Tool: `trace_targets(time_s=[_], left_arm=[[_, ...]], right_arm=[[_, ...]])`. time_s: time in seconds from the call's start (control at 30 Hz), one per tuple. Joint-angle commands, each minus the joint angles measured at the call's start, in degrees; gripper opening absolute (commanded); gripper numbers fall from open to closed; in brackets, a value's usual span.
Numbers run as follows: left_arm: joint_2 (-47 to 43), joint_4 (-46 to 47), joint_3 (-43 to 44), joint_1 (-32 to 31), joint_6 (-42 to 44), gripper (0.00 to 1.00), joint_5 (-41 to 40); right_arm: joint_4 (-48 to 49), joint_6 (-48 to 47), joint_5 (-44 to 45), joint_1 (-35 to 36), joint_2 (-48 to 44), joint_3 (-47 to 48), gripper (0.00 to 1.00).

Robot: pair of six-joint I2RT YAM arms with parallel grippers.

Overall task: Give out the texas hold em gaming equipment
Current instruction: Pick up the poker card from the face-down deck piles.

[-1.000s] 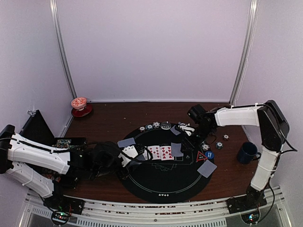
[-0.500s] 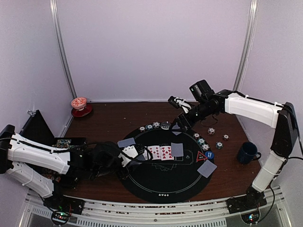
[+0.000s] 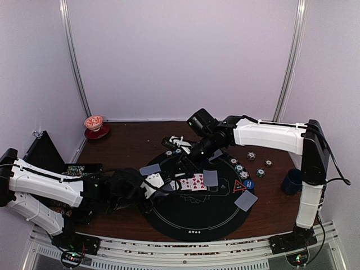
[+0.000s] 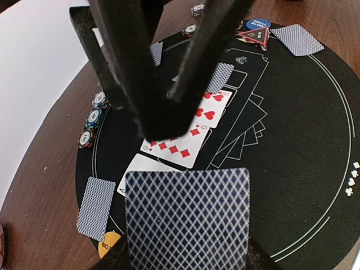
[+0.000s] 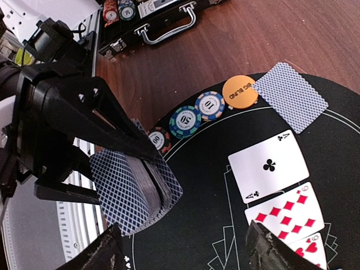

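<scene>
The right gripper [image 3: 179,142] has swung left from the far rim to the middle of the mat [image 3: 191,219], jaws wide and empty. The left gripper [image 5: 126,177] pinches the deck [image 5: 135,194] near three chips [image 5: 185,121], two reading 10 and 50. Three face-up cards [image 5: 269,164] lie beyond them. The orange button [image 5: 240,91] reads BIG BLIND.

1. Setting: a lab robot test cell.
2. Plain white panels [image 3: 180,56] close off the bench's [image 3: 129,142] far edge and both side edges, with metal posts [image 3: 75,62] at the far corners.
3. A slotted metal rail [image 3: 185,248] along the near edge carries the bases of two white robot arms [image 3: 270,135].
</scene>
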Motion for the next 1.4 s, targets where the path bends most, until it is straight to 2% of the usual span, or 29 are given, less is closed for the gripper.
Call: trace_targets(time_s=[0.0, 0.3, 0.53, 0.77, 1.03, 1.13, 1.2, 1.37], left_arm=[[-0.8, 2.2, 1.8, -0.2, 0.5, 0.54, 0.7], [-0.7, 2.2, 1.7, -0.1, 0.5, 0.54, 0.8], [-0.7, 2.1, 1.7, -0.2, 0.5, 0.54, 1.0], [-0.7, 2.2, 1.7, -0.2, 0.5, 0.54, 1.1], [-0.8, 2.2, 1.6, -0.2, 0.5, 0.54, 1.1], [-0.6, 2.4, 1.6, -0.2, 0.5, 0.54, 1.0], [-0.3, 2.3, 1.7, -0.2, 0.5, 0.54, 0.9], [0.2, 2.3, 1.8, -0.2, 0.5, 0.54, 0.7]], right_arm=[[-0.8, -1.0, -0.3, 2.0, 2.2, 2.2, 0.76], [1.5, 1.5, -1.0, 2.8, 6.9, 5.2, 0.74], [3.6, 3.8, -0.1, 3.4, 9.9, 6.9, 0.68], [6.8, 3.4, 8.3, 2.9, 7.0, 3.3, 0.63], [7.0, 2.3, 11.1, 0.5, 2.9, -0.2, 0.58], [6.6, 1.2, 9.7, 0.1, 2.2, -0.7, 0.57], [5.3, 0.2, 5.7, 0.2, 2.4, -0.2, 0.57], [-3.7, -5.2, -3.7, 2.2, 4.3, 5.7, 0.57]])
